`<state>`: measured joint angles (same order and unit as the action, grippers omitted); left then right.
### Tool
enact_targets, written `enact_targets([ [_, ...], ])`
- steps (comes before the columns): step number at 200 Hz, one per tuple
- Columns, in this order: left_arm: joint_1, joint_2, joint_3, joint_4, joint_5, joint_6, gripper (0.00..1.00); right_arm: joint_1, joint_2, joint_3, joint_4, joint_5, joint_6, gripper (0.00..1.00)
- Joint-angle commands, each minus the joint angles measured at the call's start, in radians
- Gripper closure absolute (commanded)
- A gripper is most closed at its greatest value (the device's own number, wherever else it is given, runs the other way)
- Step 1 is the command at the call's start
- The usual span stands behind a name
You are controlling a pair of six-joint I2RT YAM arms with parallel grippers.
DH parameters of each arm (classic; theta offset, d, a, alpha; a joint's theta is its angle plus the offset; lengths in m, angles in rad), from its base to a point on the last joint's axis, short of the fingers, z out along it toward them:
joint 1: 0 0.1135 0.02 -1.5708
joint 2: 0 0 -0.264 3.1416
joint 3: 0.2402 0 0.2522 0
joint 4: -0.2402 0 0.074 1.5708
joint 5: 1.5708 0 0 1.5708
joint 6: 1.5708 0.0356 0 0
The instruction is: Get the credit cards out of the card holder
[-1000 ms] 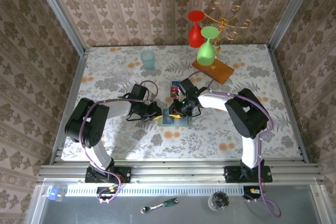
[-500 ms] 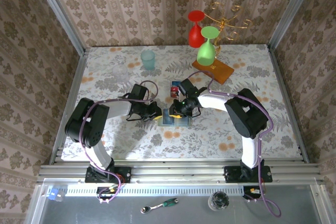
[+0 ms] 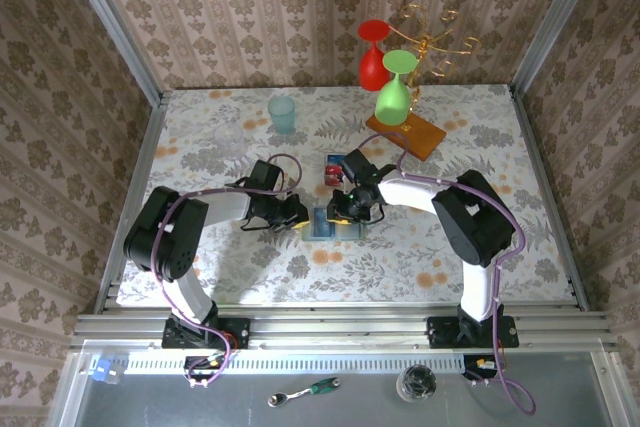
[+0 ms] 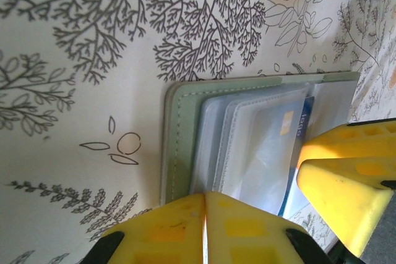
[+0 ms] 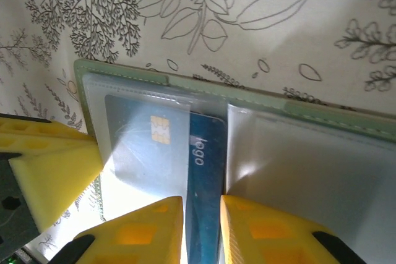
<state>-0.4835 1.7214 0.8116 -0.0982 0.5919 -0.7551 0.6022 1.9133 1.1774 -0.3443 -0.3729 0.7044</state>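
one card looks done, one to go. top view first: the card holder (image 3: pixel 335 224) lies open on the floral table (image 3: pixel 480 147) between my two arms. just beyond it sits a small red rectangle, which i take for the red card (image 3: pixel 331 169), already out, though it's too small to be sure. the left gripper (image 3: pixel 298 215) is at the holder's left edge and the right gripper (image 3: pixel 347 209) is over its middle.

left wrist now: my yellow fingers are pressed together, tips down on the holder's near edge, pinning it and gripping nothing. the cover is soft and matte, grey-green, with a stitched border and a rounded corner. inside it, glossy clear sleeves stack up like pages. the blue card (image 4: pixel 301 134) shows through the plastic.

right wrist: that card is thin and stiff, dark blue with a gold chip and the word "logo". its far half is tucked under the shiny sleeve. its near end pokes out between my jaws, which stand narrowly apart either side of it but aren't clamped on that edge.

what's left, as i judge it: draw the blue one clear of the sleeve and lay it on the table.
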Motion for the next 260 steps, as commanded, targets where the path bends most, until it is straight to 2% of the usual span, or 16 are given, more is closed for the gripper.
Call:
enact_targets([
  [1,0.000,-0.010,0.034,-0.063,-0.002,0.024,0.89,0.003,-0.051,0.007,-0.046,0.034,-0.020,0.74],
  [53,-0.017,-0.051,0.072,-0.105,-0.006,0.029,0.89,0.001,-0.062,-0.010,-0.021,0.011,-0.007,0.74],
  [108,-0.061,-0.005,0.085,-0.105,-0.012,0.029,0.94,0.000,-0.059,-0.020,-0.002,-0.001,0.001,0.74],
  [260,-0.061,0.037,0.058,-0.124,-0.068,0.045,0.98,-0.008,-0.028,-0.048,0.048,-0.045,0.022,0.73],
])
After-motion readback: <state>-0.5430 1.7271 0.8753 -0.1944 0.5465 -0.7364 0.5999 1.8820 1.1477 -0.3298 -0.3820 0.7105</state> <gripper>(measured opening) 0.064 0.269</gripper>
